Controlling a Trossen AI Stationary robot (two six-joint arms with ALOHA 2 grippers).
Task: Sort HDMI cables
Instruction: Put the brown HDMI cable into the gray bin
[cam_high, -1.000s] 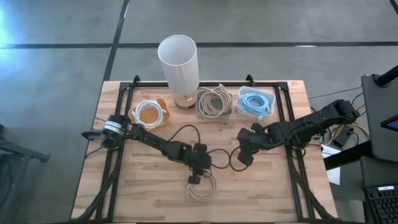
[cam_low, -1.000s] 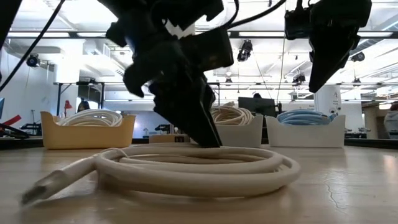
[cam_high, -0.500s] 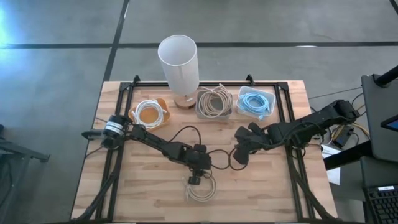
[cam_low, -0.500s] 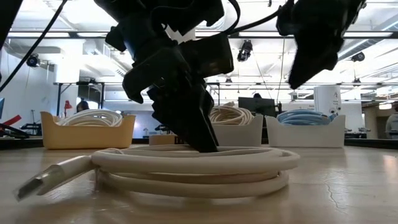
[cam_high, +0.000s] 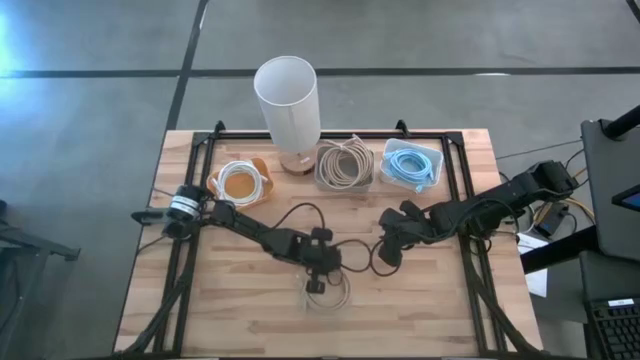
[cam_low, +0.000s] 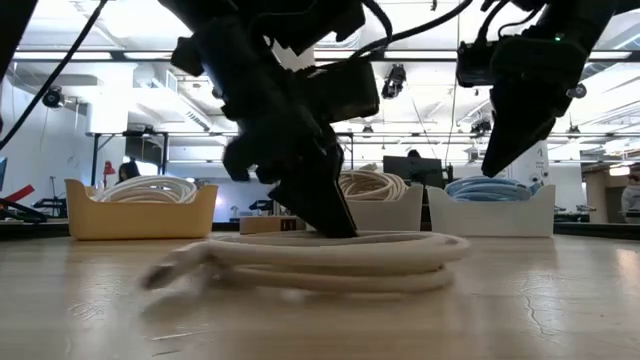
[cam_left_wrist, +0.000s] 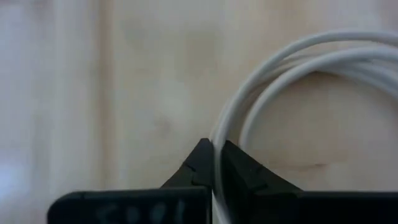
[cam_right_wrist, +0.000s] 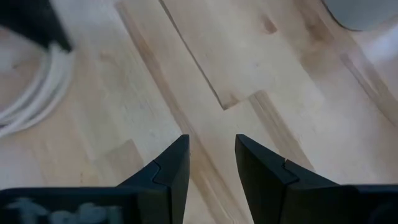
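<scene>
With the left gripper (cam_left_wrist: 214, 163) pinched on the white coiled HDMI cable (cam_high: 327, 292) near the front of the wooden table (cam_high: 240, 320), we're at pickup. Next: lift and carry to the middle bin (cam_high: 262, 163) holding beige coils. Right gripper (cam_right_wrist: 212, 163) hovers spread and empty beside it.

I find no legible text, label, brand, number or sign on anything around either gripper, on the table or in the room behind it.
</scene>
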